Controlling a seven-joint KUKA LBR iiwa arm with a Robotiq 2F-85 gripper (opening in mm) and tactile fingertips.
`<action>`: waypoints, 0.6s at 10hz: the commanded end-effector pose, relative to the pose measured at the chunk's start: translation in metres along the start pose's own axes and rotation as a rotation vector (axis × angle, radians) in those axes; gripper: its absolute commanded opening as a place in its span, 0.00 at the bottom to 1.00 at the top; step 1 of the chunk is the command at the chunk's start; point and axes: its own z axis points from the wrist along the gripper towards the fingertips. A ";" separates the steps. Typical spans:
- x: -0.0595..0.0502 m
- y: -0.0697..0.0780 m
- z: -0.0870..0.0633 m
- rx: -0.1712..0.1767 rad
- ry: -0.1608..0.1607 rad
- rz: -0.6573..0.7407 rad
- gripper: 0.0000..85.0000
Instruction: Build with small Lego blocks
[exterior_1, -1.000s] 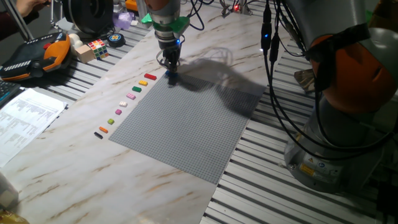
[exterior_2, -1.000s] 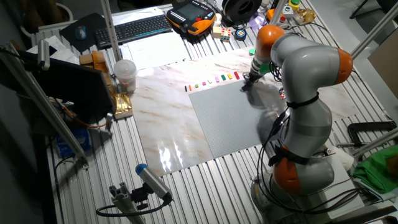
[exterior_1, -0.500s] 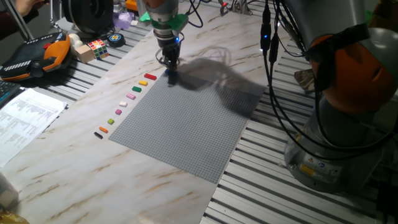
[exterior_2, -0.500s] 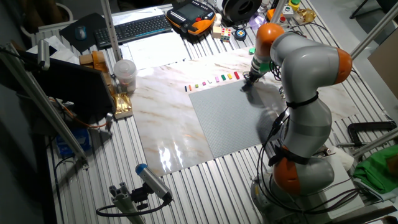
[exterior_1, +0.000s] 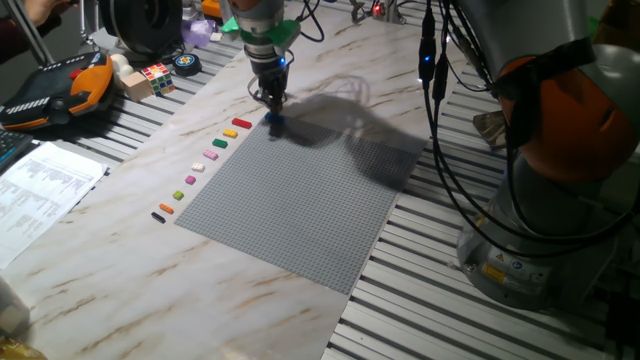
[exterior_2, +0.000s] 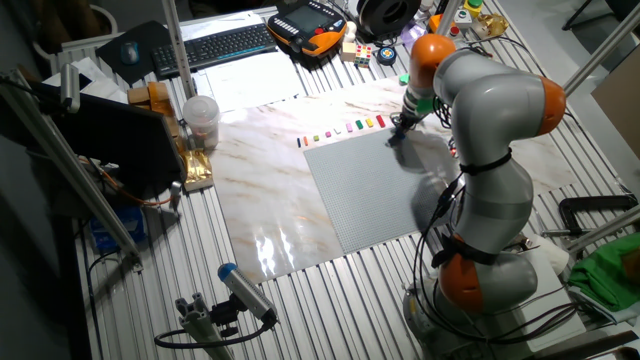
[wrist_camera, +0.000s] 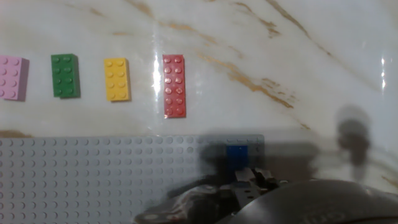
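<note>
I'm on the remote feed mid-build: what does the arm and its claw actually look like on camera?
The silver-grey KUKA arm has rounded segments with orange joint bands and black cables looped alongside it. A green collar sits above the small, dark two-finger claw, with a blue light glowing on the wrist. The hand view shows the claw only as blurred dark parts.

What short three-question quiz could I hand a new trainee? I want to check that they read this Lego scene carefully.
1. True or false: the blue brick sits on the grey baseplate, near its corner.
2. In the hand view, which loose brick lies closest to the blue one? A) pink B) green C) yellow D) red
3. Fill in: the loose bricks lie in a row on the ______ tabletop, beside the baseplate.

Key: 1 true. 2 D, the red brick. 3 marble.
</note>
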 end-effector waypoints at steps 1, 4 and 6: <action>-0.003 0.003 -0.002 -0.002 -0.005 0.002 0.01; -0.017 0.022 -0.011 0.004 -0.022 -0.022 0.06; -0.026 0.030 -0.009 -0.005 -0.029 -0.027 0.17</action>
